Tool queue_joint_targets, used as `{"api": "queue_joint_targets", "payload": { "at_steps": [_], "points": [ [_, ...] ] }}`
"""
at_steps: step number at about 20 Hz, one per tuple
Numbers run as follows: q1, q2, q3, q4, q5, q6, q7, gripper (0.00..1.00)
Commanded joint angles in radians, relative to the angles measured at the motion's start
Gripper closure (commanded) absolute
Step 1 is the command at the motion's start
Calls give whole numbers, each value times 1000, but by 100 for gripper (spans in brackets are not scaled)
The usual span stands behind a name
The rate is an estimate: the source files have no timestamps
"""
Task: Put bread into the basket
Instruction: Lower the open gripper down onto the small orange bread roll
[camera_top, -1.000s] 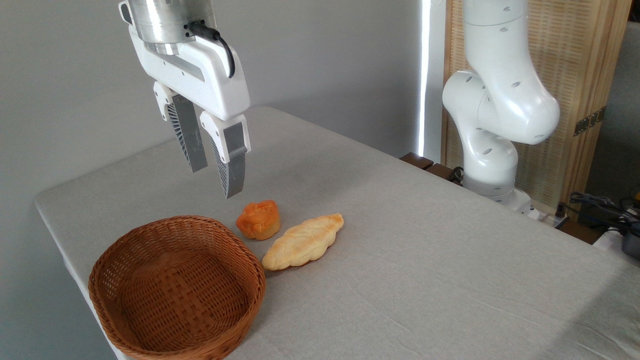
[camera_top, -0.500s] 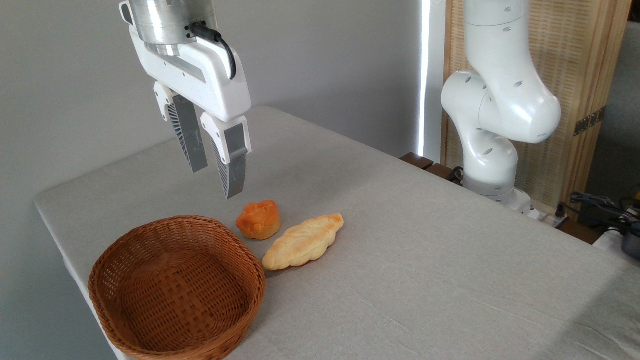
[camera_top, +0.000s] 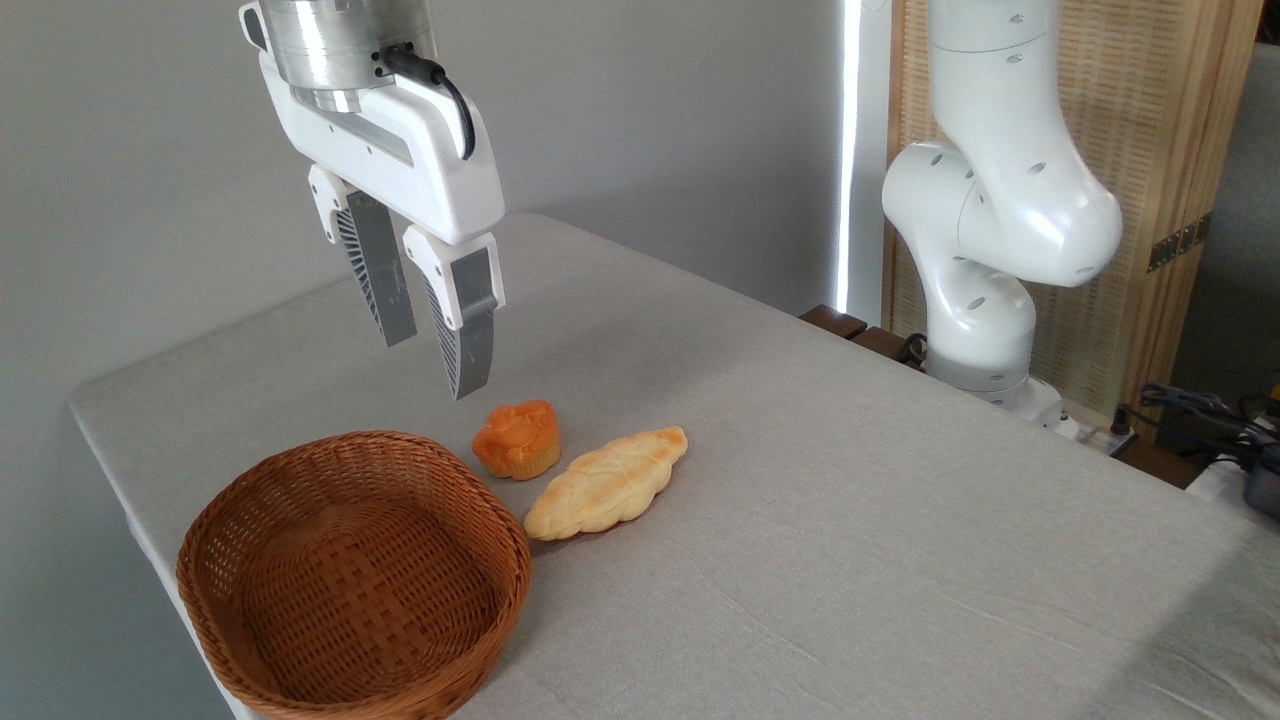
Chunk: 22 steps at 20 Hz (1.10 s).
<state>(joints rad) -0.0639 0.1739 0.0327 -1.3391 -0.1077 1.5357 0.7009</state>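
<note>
On the counter (camera_top: 800, 480) we see the basket (camera_top: 355, 575) at the near left corner, close to the counter's left edge. Just beyond its far right rim sits the bread (camera_top: 517, 439), apart from the basket. To the right of the bread and a little nearer lies the braided loaf (camera_top: 606, 483), just beside the bread, its near left end close to the basket's rim. We find the pincer (camera_top: 433, 355) above the counter, up and to the left of the bread, high over the basket. The arm's base (camera_top: 985, 340) stands off the counter's far right edge.
</note>
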Motion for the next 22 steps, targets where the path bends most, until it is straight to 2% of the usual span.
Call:
{"api": "queue_joint_targets", "payload": {
  "at_steps": [1, 4, 8, 12, 15, 18, 20, 22],
  "points": [
    [3, -1, -10, -5, 11, -16, -3, 0],
    [-2, -16, -20, -69, 13, 4, 0, 0],
    [-2, -129, -71, -276, 59, 108, 0, 0],
    [-5, -183, -123, -409, 60, 127, -1, 0],
    [-11, -247, -154, -541, 59, 233, -9, 0],
    [-13, -267, -166, -589, 43, 270, -18, 0],
    [-39, -269, -166, -617, 31, 274, -49, 0],
    [-63, -269, -166, -661, 31, 343, -98, 0]
  ]
}}
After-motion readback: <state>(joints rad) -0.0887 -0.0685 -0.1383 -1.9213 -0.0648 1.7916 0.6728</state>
